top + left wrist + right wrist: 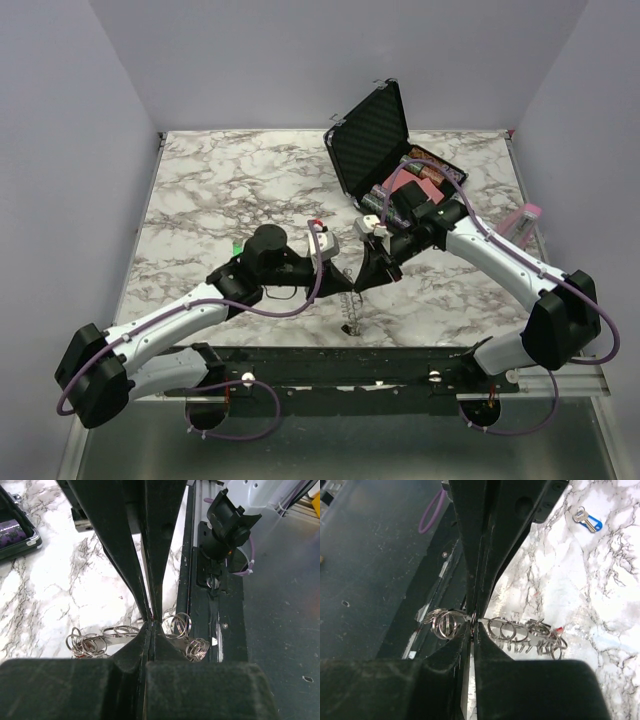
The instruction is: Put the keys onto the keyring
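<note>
Left gripper (151, 626) clenched on the keyring (90, 643) — right gripper (472, 624) pinching the same strip, tips meeting over the table (220, 190).

Robotics laboratory test cell. Plain pale lilac partition walls (80, 150) enclose a white marble-patterned tabletop (230, 190); a black metal mounting rail (340, 365) at its near edge carries two white-and-black, purple-cabled robot arms (170, 322).

The keyring (119, 630) is a thin silver strip hung with small rings. The strip is nipped in the tips of the left gripper (151, 623), right where the right gripper (473, 624) meets it. Loose rings droop to either side of both. A red sliver (559, 628) sits among the rings beside the right gripper, too small to call a key.
</note>
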